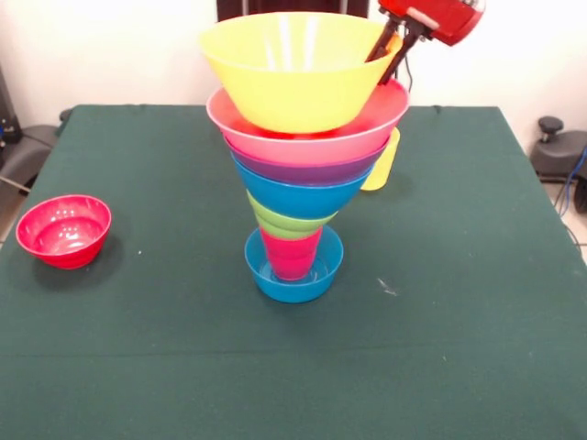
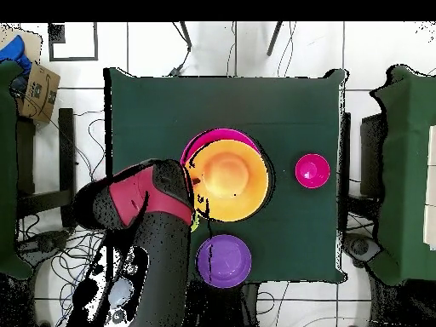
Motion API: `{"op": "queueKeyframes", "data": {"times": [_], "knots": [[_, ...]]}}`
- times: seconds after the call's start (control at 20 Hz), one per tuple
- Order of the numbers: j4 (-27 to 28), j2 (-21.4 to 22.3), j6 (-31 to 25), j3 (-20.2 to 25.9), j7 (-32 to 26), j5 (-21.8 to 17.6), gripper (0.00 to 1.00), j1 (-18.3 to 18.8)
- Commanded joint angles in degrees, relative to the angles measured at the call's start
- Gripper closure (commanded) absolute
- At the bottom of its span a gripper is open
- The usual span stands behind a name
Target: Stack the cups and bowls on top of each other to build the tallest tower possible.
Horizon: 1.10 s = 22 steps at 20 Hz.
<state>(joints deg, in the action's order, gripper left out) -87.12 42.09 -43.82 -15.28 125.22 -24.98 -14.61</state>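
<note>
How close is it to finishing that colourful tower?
Most looks done: the tower rises from a small blue bowl through a red cup and several bowls to the large yellow bowl on top. The gripper is gripping that bowl's rim. Left off the stack: the red bowl, a purple bowl and the yellow cup.

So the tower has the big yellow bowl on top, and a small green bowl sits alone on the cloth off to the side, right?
Not quite: the lone bowl on the cloth is red, not green, as the front view shows. The big yellow bowl does top the tower.
</note>
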Motion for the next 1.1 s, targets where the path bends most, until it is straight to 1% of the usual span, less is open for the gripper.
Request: {"op": "queueKeyframes", "data": {"times": [0.05, 0.3, 0.5, 0.7, 0.8, 1.0, 1.05, 1.1], "knots": [[0.8, -0.1, 1.5, 5.9, 4.8, 4.0, 1.0, 1.3], [1.1, 0.3, 0.7, 8.8, 1.9, 7.5, 1.0, 3.0], [1.4, -0.1, 0.0, 7.5, 1.8, 6.7, 1.0, 2.2], [0.1, 0.2, 1.4, 7.1, 1.5, 6.5, 1.0, 2.5], [0.5, 0.0, 1.0, 6.4, 1.9, 6.0, 1.0, 2.0], [0.0, 0.3, 2.5, 6.4, 2.2, 5.9, 1.0, 2.2], [-0.1, 0.3, 3.0, 6.5, 2.2, 5.9, 0.0, 2.3], [-0.1, 0.3, 3.0, 6.4, 2.3, 5.9, 0.0, 2.3]]}}
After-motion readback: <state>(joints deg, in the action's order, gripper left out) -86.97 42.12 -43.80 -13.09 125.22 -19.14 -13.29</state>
